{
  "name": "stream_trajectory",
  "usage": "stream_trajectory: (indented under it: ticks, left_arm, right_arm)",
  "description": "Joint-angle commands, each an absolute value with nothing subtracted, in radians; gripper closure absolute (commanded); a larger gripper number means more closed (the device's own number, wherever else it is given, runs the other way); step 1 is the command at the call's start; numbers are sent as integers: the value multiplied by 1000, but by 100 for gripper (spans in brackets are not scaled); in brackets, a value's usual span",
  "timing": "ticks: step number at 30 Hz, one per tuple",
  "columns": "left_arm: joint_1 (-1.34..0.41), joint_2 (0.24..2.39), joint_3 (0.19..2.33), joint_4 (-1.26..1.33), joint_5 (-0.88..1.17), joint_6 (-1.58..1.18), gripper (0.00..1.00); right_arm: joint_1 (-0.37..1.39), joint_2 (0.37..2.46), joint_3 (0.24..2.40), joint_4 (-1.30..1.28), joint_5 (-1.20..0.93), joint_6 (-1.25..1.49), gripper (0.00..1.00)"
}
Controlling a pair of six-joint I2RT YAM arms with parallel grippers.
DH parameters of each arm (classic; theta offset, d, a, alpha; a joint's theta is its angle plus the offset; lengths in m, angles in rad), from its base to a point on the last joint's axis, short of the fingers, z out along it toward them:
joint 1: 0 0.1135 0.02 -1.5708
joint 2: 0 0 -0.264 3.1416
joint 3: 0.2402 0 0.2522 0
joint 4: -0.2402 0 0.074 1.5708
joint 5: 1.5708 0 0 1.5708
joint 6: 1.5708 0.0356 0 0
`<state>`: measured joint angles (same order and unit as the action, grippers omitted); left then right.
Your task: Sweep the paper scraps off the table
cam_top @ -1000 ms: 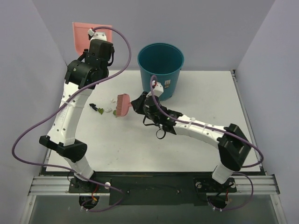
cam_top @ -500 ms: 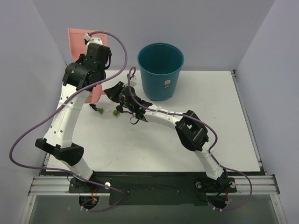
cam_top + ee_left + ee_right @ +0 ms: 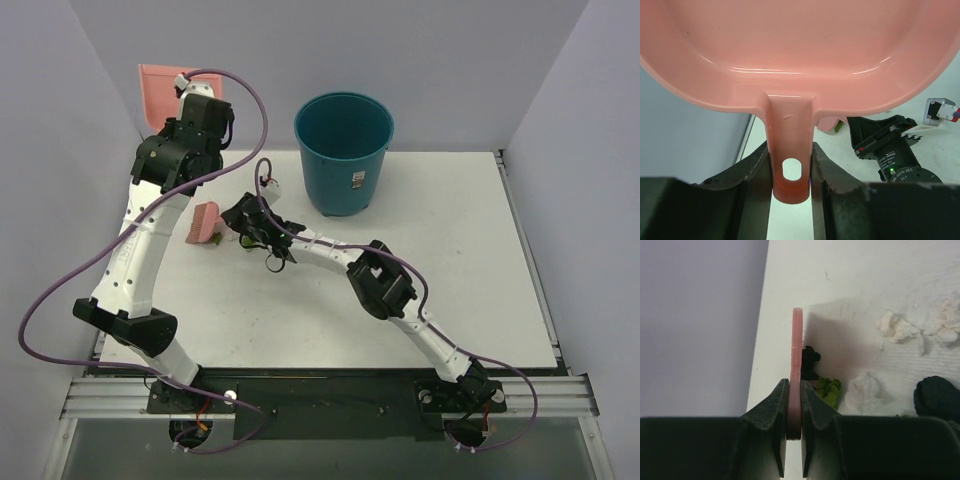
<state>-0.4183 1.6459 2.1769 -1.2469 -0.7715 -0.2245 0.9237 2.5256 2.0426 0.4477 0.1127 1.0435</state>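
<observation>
My left gripper [image 3: 187, 93] is shut on the handle of the pink dustpan [image 3: 158, 84] and holds it in the air past the table's far left corner. In the left wrist view the handle [image 3: 791, 170] sits between the fingers, and the pan [image 3: 800, 50] fills the top. My right gripper [image 3: 229, 218] is shut on the pink brush [image 3: 205, 222], low over the white table [image 3: 450, 260] near its left edge. In the right wrist view the brush [image 3: 796, 365] is edge-on between the fingers. Paper scraps lie just right of it: black [image 3: 810, 360], green [image 3: 829, 390], white [image 3: 862, 390]. They also show in the top view [image 3: 214, 240].
A teal bin [image 3: 343, 150] stands at the table's far middle. More white scraps [image 3: 895, 327] and a dark one [image 3: 937, 397] lie further right of the brush. The grey wall [image 3: 700, 325] is close on the left, beyond the table's edge.
My right arm has stretched far to the left, carrying the brush from the table's middle left over to the left of the scraps. The dustpan has shifted a little left.
</observation>
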Motion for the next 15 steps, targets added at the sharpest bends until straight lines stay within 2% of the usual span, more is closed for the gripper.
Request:
stream_trajectory:
  ticks: [1, 4, 15]
  left_arm:
    - [-407, 1606, 2178, -1193, -781, -219, 100]
    - [-403, 1606, 2172, -1192, -779, -215, 100]
    - [-393, 1603, 2149, -1173, -758, -203, 100]
  right_arm:
    - [927, 2537, 2143, 384, 173, 1026, 100]
    - [920, 2511, 2106, 365, 221, 1023, 100]
    - [871, 2298, 1721, 483, 363, 1094, 100]
